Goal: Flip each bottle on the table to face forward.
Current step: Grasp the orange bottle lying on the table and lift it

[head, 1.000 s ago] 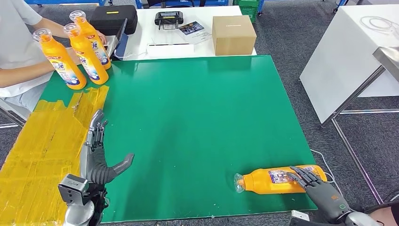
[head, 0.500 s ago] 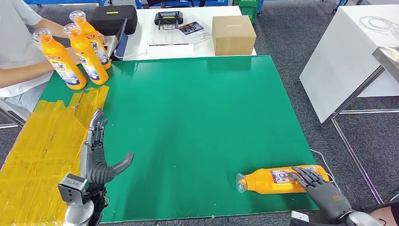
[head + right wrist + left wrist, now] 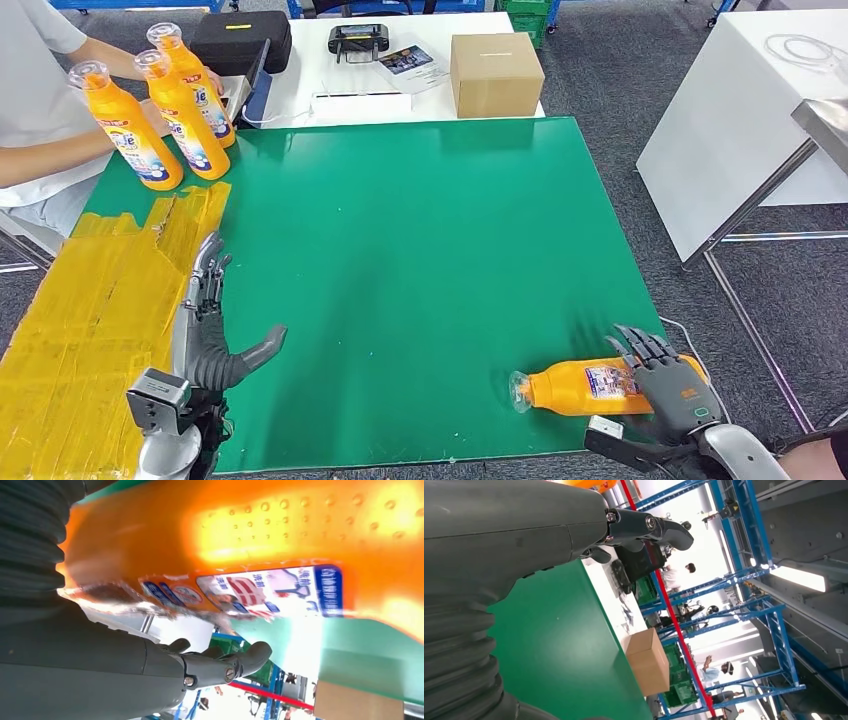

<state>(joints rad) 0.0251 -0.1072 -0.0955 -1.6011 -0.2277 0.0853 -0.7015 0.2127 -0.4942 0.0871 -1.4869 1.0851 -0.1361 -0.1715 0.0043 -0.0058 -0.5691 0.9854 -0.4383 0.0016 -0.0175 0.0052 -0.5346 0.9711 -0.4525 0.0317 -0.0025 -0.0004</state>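
An orange bottle (image 3: 575, 390) lies on its side at the near right corner of the green table (image 3: 420, 230), cap pointing left, label up. My right hand (image 3: 665, 385) covers its base end, fingers spread over the top and the thumb set apart at the near side. The right wrist view has the bottle (image 3: 280, 535) very close, with a gap between it and my thumb (image 3: 220, 667). Three more orange bottles (image 3: 125, 130) (image 3: 185, 120) (image 3: 195, 75) stand upright at the far left corner. My left hand (image 3: 205, 330) rests open near the left front edge, also seen as the left hand (image 3: 524, 525), empty.
A person's arm (image 3: 40, 160) reaches in beside the upright bottles. Yellow tape (image 3: 90, 300) covers the table's left strip. Behind the green table are a cardboard box (image 3: 495, 72) and a black case (image 3: 240, 38). A white table (image 3: 740, 120) stands to the right.
The lying bottle has slid slightly right and toward the near edge. My right hand has come further over its base end, with the thumb now under the near side. The left hand is still.
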